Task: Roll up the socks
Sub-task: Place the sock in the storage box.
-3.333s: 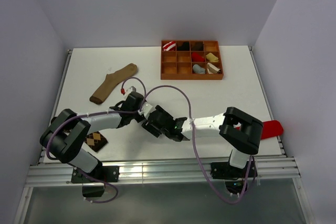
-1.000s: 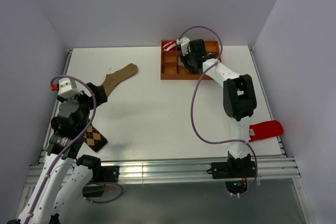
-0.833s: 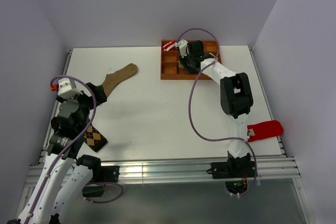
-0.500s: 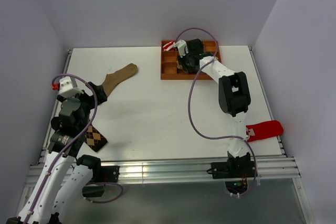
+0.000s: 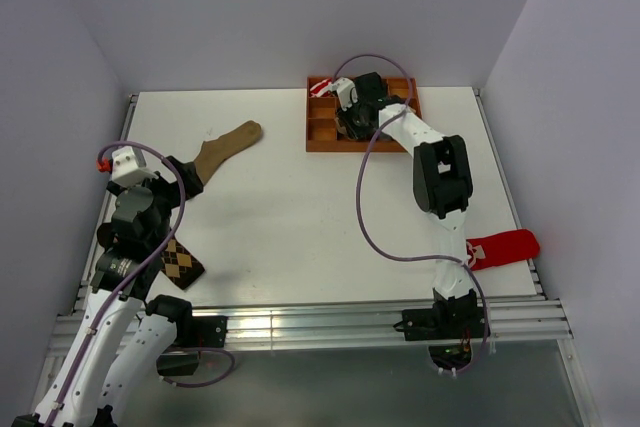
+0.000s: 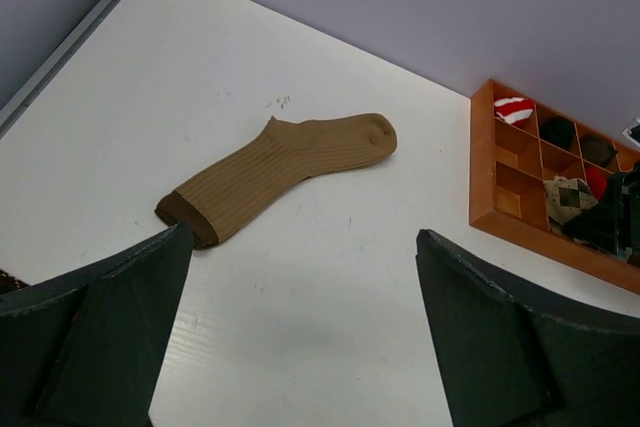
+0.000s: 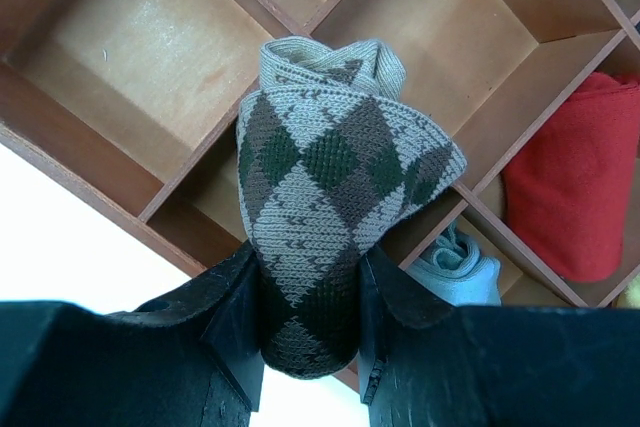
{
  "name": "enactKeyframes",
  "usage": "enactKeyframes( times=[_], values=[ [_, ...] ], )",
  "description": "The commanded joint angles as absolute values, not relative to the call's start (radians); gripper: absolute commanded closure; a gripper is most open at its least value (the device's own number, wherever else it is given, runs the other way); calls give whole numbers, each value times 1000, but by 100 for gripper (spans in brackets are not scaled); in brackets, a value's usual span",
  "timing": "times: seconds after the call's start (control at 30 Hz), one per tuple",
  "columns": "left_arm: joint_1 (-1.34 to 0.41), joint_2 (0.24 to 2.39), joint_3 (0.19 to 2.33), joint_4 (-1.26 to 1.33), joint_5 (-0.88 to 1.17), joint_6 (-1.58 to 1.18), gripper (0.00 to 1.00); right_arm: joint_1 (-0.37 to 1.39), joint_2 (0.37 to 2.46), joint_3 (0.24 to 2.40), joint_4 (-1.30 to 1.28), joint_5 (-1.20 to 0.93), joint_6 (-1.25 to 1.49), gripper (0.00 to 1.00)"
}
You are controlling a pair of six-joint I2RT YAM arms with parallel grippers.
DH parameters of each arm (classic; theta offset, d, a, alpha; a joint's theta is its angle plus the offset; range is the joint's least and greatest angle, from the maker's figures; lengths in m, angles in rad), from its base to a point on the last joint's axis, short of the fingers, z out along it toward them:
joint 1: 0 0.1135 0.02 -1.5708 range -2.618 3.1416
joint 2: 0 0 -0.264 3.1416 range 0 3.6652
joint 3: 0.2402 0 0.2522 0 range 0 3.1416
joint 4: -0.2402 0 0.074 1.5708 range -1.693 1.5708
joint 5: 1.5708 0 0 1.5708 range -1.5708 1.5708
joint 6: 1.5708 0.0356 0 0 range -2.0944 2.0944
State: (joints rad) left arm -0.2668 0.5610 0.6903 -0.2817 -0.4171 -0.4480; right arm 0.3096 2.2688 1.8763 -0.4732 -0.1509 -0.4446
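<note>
Right gripper (image 7: 308, 302): jaws narrowed on the lower end of the rolled lighter argyle sock (image 7: 340, 167), which sits over a divider of the wooden tray (image 7: 140, 47), not over one cell. To do it well, centre over an empty cell, lower until the roll seats, then release. Left gripper (image 6: 300, 277) wide, holding nothing. Darker argyle sock (image 5: 183, 264) lies flat, near-left.

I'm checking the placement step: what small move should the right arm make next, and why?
Probably shift the right pincer slightly until the rolled argyle sock it grips centres over an empty compartment: it hangs above a tray divider, so lowering now might snag.
</note>
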Motion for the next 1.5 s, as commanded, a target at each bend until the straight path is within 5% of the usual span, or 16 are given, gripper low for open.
enactKeyframes(
  times=[0.0, 0.67, 0.93, 1.47],
  values=[
    [-261, 561, 687, -256, -436, -426, 1, 302, 2303, 1872, -545, -173, -463, 100],
    [-261, 557, 683, -253, -442, -420, 1, 288, 2302, 1904, -704, -225, -508, 100],
    [-261, 555, 678, -252, -437, -420, 1, 288, 2413, 2085, -853, -232, -511, 100],
    [-261, 569, 681, -258, -437, -419, 0, 298, 2401, 2073, -778, -207, -419, 61]
  ],
)
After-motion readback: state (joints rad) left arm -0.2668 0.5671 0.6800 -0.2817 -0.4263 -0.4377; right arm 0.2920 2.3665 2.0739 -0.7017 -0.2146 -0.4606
